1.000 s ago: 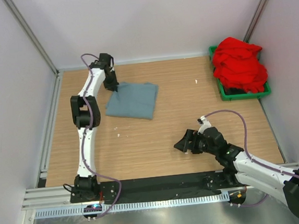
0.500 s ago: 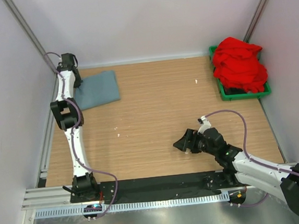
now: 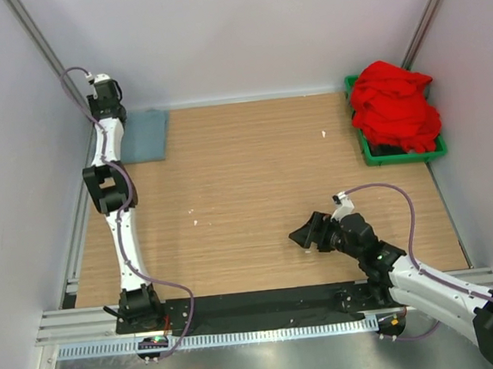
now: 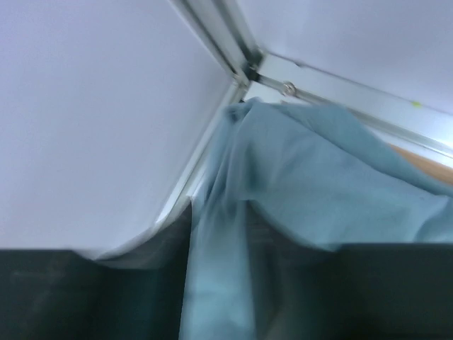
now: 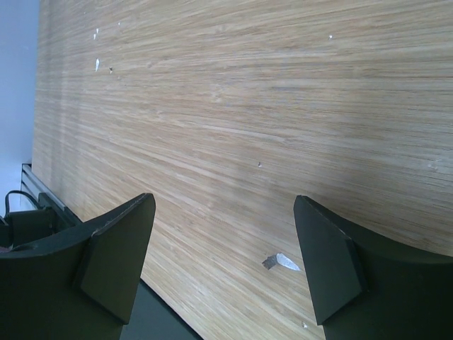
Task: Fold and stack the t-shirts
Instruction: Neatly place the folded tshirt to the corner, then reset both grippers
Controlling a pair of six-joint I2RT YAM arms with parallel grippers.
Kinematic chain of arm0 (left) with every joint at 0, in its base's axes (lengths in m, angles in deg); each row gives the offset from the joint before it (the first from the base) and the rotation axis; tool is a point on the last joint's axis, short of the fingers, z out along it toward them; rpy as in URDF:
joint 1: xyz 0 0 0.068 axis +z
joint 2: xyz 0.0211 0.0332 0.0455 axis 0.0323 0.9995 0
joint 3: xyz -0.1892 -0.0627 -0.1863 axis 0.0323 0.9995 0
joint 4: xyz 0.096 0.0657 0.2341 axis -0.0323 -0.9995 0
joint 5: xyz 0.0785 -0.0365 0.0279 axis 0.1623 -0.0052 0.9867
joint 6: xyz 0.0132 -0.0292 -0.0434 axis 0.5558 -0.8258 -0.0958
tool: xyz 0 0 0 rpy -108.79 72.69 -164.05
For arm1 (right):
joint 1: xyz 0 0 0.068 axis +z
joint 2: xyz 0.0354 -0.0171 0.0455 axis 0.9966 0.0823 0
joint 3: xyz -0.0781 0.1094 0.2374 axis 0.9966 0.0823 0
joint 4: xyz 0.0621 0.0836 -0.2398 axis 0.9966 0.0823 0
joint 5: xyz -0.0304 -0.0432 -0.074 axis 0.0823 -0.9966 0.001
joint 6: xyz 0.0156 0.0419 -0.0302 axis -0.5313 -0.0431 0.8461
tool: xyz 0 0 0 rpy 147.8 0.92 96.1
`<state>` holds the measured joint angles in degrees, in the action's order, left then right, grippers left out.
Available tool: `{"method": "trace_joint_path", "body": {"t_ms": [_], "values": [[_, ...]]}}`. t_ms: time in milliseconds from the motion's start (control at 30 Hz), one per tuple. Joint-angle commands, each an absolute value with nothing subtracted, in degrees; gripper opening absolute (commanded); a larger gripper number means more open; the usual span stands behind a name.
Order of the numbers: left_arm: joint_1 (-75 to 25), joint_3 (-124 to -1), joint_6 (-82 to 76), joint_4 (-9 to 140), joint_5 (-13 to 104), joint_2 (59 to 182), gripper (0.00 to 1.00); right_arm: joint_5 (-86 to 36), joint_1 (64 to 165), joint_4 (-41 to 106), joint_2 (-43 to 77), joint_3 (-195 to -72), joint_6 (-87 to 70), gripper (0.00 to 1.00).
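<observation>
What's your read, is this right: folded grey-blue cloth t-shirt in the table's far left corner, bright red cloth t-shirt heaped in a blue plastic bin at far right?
One slip: the plastic bin is green, not blue, as the top external view shows. The rest stands: the bright red cloth t-shirt is heaped in it at far right, and the folded grey-blue cloth t-shirt lies in the far left corner.

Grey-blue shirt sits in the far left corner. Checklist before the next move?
1. Grey-blue shirt folded and parked: ok, a compact rectangle at the far left corner of the table, against the rail.
2. Left tool free of the cloth: cannot tell; its wrist view is blurred and cloth drapes close over it.
3. Right tool open and empty: ok, jaws wide above the table.
4. Red shirt folded: not ok, a crumpled heap in the green bin.
5. Shirts stacked: not ok, they lie at opposite sides.
</observation>
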<state>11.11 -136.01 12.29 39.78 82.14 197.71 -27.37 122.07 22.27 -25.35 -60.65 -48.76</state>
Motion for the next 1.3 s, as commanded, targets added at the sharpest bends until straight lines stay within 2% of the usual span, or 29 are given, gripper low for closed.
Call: {"method": "trace_joint_path", "body": {"t_ms": [0,67,100,300,600,733,767,867,967,1067,1100,1167,1200,1267], "values": [[12.6,-137.0,14.9,52.1,90.6,197.0,0.43,-30.1,122.4,22.2,-26.6,-59.3,-49.4,0.86],[13.1,-135.6,13.7,53.5,91.0,195.6,0.72,-30.3,122.4,22.2,-26.6,-59.4,-49.4,0.86],[13.2,-135.4,13.8,54.5,90.8,195.3,0.99,-30.4,122.4,22.2,-26.4,-59.4,-49.3,0.86],[12.0,-133.6,12.0,53.5,98.0,189.6,1.00,-30.2,122.4,21.7,-25.8,-59.6,-49.3,0.86],[-0.3,-113.5,7.5,51.7,93.8,168.7,1.00,-29.9,122.4,21.5,-26.9,-59.1,-49.0,0.86],[-3.8,-113.3,-6.3,41.3,79.0,163.5,1.00,-29.9,122.5,21.2,-26.5,-59.1,-48.9,0.86],[-3.9,-113.4,-11.6,38.6,65.8,162.0,1.00,-30.1,122.6,21.2,-26.2,-59.2,-49.0,0.86],[-3.9,-111.0,-24.3,37.6,51.2,159.7,1.00,-30.5,122.8,21.3,-25.6,-59.3,-48.9,0.86],[-5.2,-108.6,-26.6,34.3,44.9,156.7,1.00,-30.6,123.0,21.7,-25.4,-59.6,-49.1,0.86],[-9.0,-104.8,-24.2,28.9,49.6,152.1,1.00,-30.7,123.2,22.2,-25.4,-59.8,-49.3,0.86],[-10.1,-103.3,-23.0,27.2,55.8,148.0,1.00,-30.7,123.2,22.3,-25.4,-59.9,-49.4,0.86],[-14.1,-102.4,-20.9,22.2,61.0,143.2,1.00,-31.0,123.3,22.7,-25.4,-59.9,-49.4,0.87],[-16.5,-100.4,-18.7,21.4,68.4,140.6,1.00,-31.2,123.2,23.1,-25.4,-60.0,-49.5,0.87],[-25.3,-94.1,-8.4,26.0,78.1,129.7,1.00,-31.9,123.2,23.7,-24.9,-60.5,-49.9,0.91]]}}
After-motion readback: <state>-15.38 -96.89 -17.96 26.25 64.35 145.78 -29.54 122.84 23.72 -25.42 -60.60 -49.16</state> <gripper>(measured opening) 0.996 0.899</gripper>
